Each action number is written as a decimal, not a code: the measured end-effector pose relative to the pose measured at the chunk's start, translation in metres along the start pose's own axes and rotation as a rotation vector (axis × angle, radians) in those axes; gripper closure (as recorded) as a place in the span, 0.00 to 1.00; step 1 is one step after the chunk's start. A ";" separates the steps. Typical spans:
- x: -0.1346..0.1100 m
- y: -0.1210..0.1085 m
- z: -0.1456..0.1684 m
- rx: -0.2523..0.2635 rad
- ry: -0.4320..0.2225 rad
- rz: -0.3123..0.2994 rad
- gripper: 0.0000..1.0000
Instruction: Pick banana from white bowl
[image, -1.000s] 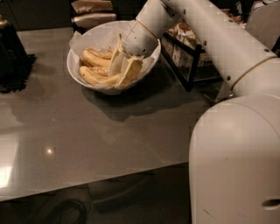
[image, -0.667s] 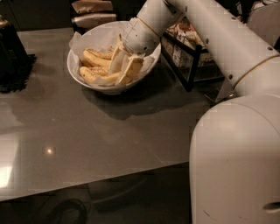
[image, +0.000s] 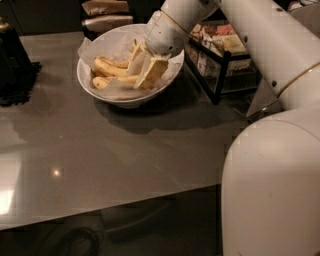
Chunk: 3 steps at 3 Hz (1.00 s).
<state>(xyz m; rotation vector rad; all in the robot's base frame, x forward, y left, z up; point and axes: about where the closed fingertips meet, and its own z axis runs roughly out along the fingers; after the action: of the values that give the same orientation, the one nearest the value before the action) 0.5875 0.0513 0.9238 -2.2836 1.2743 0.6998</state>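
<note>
In white bowl (image: 125, 101), hand (image: 143, 66) partly hides the bananas (image: 111, 68)

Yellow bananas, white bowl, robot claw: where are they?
Curved yellow bananas (image: 111, 69): camera view, one banana's middle.
Round glossy white bowl (image: 89, 86): camera view, front-left outer wall.
Robot's white claw (image: 141, 71): camera view, tip inside the bowl.

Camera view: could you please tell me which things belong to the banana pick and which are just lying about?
Job: bananas, white bowl, gripper down in the bowl.
Lying about: wire rack of packets, dark object at the left edge.
</note>
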 end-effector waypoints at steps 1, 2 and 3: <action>-0.003 0.004 -0.012 0.018 0.043 0.017 1.00; -0.008 0.004 -0.020 0.024 0.081 0.017 1.00; -0.013 -0.002 -0.023 0.033 0.122 0.019 1.00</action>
<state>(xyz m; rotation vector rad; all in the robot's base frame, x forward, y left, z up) 0.5886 0.0468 0.9502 -2.3213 1.3536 0.5488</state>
